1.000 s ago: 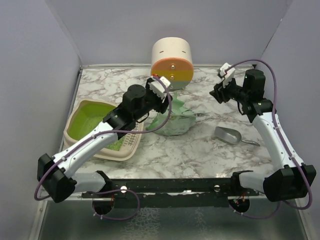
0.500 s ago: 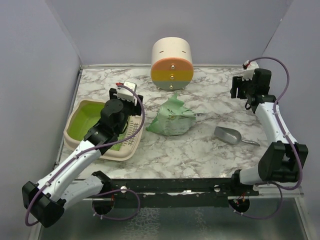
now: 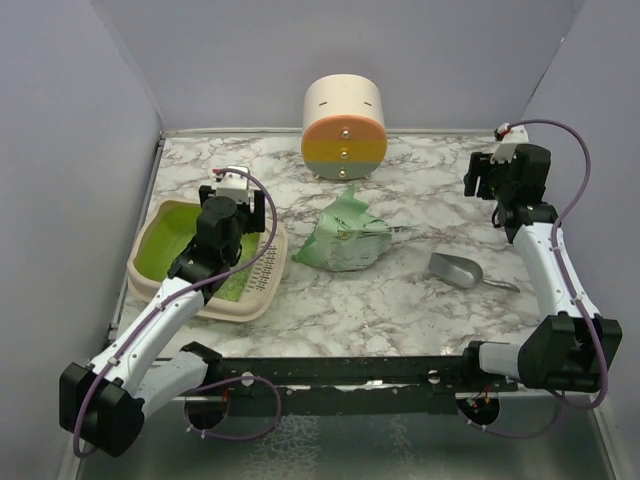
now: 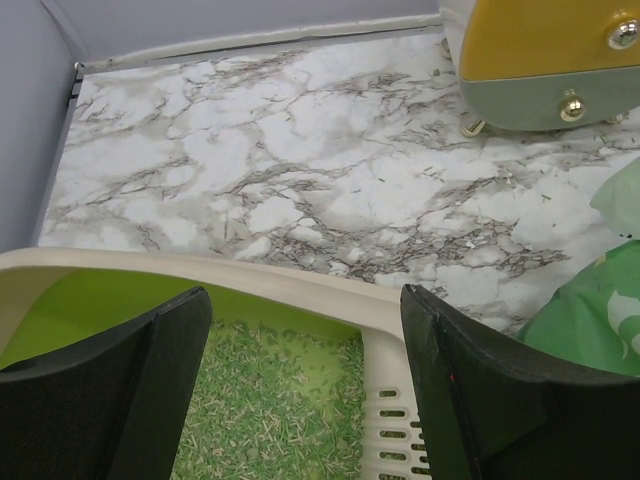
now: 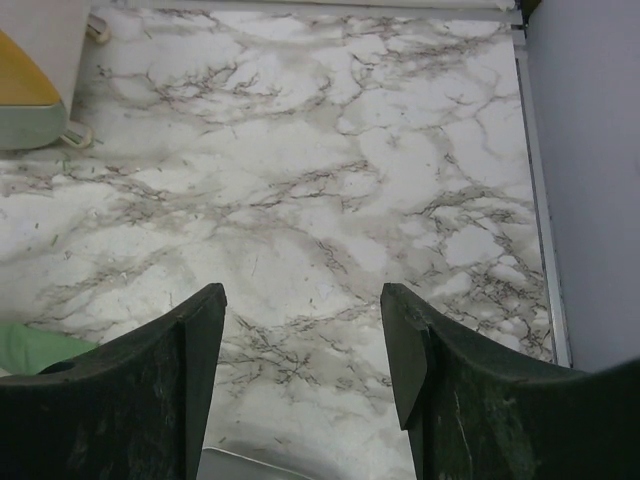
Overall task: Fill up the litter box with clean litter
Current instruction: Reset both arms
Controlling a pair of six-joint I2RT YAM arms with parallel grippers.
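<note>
Lime-green litter box [image 4: 250, 275] floor strewn with pale litter [image 4: 270, 400] — left tool [image 4: 305, 320], right tool [image 5: 302, 300] (both empty) spread.

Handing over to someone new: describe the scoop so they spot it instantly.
Start at the cream cylinder at the back of the marble table. Nearer than it lies a mint-green bag; the scoop sits on bare marble to the bag's right. It alone is grey metal, small, with a thin handle.

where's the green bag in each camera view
Top external: green bag at mid-table, just in front of the striped drum.
Left wrist: at the right edge, below the drum.
Right wrist: a sliver at the lower left edge, below the drum.
Shared landmark: the drum.
</note>
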